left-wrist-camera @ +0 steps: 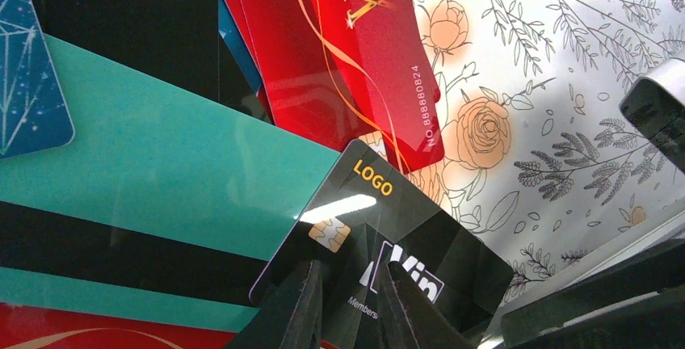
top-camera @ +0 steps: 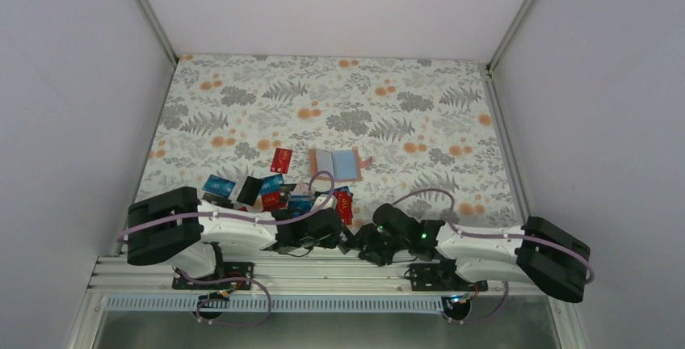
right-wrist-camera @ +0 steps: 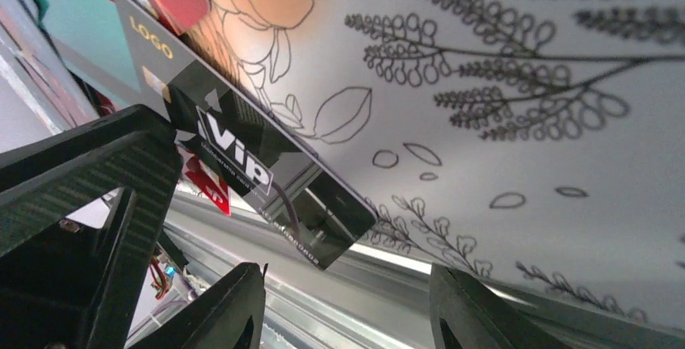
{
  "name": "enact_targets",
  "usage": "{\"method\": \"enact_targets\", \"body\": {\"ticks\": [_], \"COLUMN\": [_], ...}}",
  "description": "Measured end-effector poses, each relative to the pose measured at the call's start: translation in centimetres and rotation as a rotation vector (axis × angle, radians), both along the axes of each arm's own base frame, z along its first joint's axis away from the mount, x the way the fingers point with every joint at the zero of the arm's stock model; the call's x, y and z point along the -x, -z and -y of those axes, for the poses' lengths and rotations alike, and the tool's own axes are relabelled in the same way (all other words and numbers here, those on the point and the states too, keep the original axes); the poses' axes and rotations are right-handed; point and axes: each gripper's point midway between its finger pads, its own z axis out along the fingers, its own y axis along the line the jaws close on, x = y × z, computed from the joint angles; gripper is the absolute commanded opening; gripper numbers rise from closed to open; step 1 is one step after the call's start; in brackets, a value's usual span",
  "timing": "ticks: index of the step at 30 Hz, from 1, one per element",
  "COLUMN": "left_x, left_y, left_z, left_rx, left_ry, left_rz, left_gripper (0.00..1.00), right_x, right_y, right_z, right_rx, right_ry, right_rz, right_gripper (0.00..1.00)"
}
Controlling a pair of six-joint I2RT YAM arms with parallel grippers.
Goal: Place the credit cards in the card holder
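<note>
- Card holder (top-camera: 335,163) is seen lying open on the flowery tablecloth (top-camera: 363,98), with the pale blue inside turned up and a tan edge showing around it.
- Credit cards (top-camera: 266,191) are heaped in a messy overlapping pile, closer to the arm bases than the card holder and off to its left-arm side. Reds, blues and a dark one are all mixed in.
- One red card (top-camera: 282,157) is set apart from the heap, just beside the card holder on that same side.
- Left gripper (left-wrist-camera: 347,272) is parked at the base-side end of the heap, well short of the card holder. Its jaws are drawn narrow, with only a slim gap. The tips are set against the face of a black card (left-wrist-camera: 388,220) printed with LOGO and Vip. Whether that card is actually pinched or just pressed on can't be told.
- The black card is laid over a teal card (left-wrist-camera: 161,163) with a black stripe. A couple of red VIP cards (left-wrist-camera: 347,58) are fanned out past it.
- Right gripper (right-wrist-camera: 346,284) is held open at a middling width, facing the left one, also on the base side of the card holder. The black card's free end is pointed at the gap, and neither finger is seen touching it.
</note>
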Motion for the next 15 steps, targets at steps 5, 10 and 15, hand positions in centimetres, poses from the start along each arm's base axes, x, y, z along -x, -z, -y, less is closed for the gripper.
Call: {"method": "enact_targets", "body": {"ticks": [5,10,15], "left_x": [0.0,0.0,0.0], "left_y": [0.0,0.0,0.0], "left_z": [0.0,0.0,0.1], "left_rx": [0.003,0.005,0.012], "left_ry": [0.001,0.003,0.006], "left_rz": [0.001,0.002,0.004], "left_gripper": [0.2,0.2,0.2], "right_x": [-0.3,-0.5,-0.6], "right_y": [0.5,0.8,0.8], "right_z": [-0.5,-1.0,-1.8], "right_rx": [0.024,0.025,0.022], "right_ry": [-0.006,-0.007,-0.02], "right_rz": [-0.004,-0.001,-0.007], "right_gripper": [0.48,0.45,0.38]}}
